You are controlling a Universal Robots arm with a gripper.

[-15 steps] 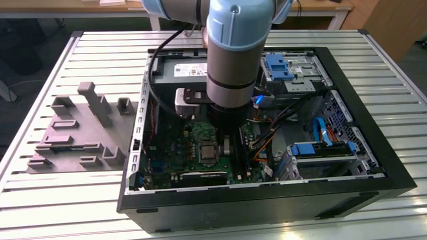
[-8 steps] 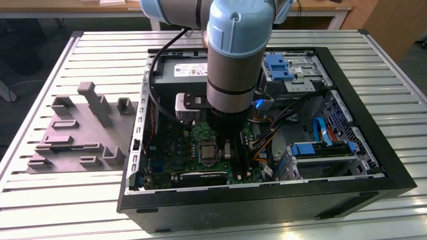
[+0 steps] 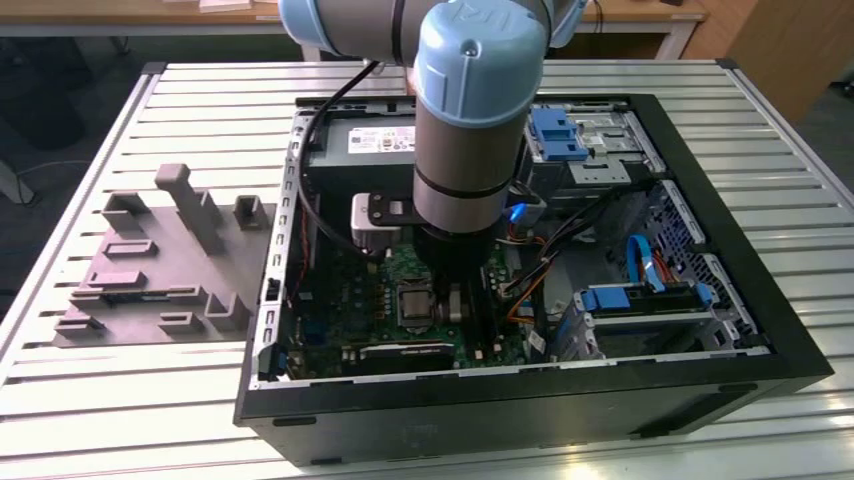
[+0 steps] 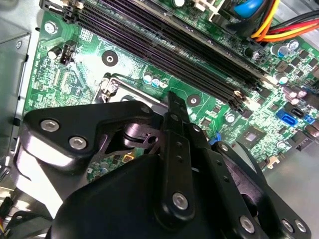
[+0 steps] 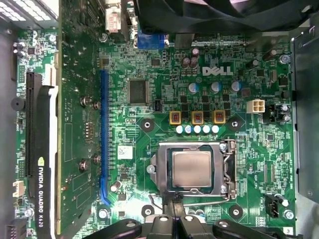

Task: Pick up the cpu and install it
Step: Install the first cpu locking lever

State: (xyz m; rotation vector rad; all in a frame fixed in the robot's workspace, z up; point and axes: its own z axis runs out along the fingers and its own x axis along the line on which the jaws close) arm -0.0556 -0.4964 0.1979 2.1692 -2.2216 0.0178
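The gripper (image 5: 174, 219) hangs low over the green motherboard (image 5: 164, 79), its fingers closed; just beyond it the cpu (image 5: 192, 169) sits inside the metal-framed socket (image 5: 228, 169); around them stands the open computer case (image 3: 747, 300) on a slatted table (image 3: 120, 400).

We see a white slatted metal table (image 3: 120, 400) filling most of the exterior view, a wooden desk (image 3: 200, 15) beyond its far edge, wood panelling (image 3: 787, 45) behind its far right corner
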